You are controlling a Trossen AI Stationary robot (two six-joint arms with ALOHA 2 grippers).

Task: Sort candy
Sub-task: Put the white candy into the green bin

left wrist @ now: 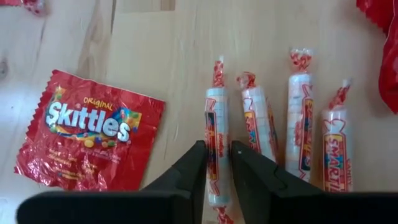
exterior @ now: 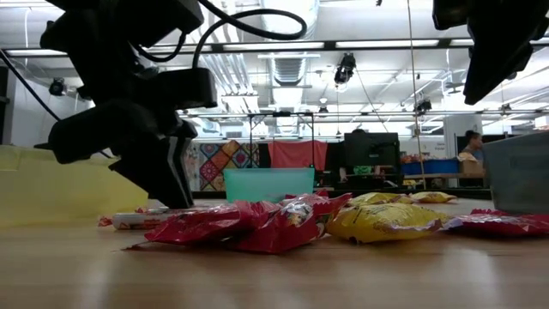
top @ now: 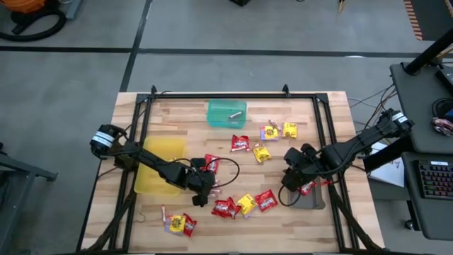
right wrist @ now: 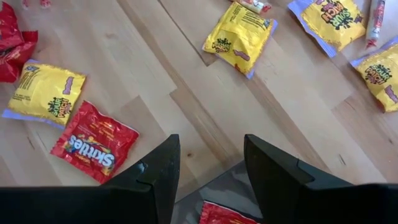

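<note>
Several pinkish-silver twisted candy rolls [left wrist: 298,118] lie side by side on the wooden table. My left gripper [left wrist: 218,155] is down at the near middle of the table [top: 203,193], part open around the roll at one end of the row [left wrist: 217,118]. A red packet [left wrist: 90,130] lies flat beside it. Red packets [top: 265,200] and yellow packets [top: 246,204] are scattered over the table. My right gripper [right wrist: 210,163] hangs open above the grey tray [top: 311,200], where a red packet [right wrist: 224,214] lies. It touches nothing. My left gripper is set to pinch the end roll by its two long sides [left wrist: 217,140], about midway along it, between the two fingertips. The fingers slant down from above, one on each side of the roll. The roll lies flat on the table, in line with its neighbours.
A yellow tray [top: 161,170] stands at the left behind my left arm. A green tray [top: 226,113] with one small candy stands at the far middle. A black frame [top: 219,94] runs round the tabletop. Bare wood [top: 184,120] shows at the far left.
</note>
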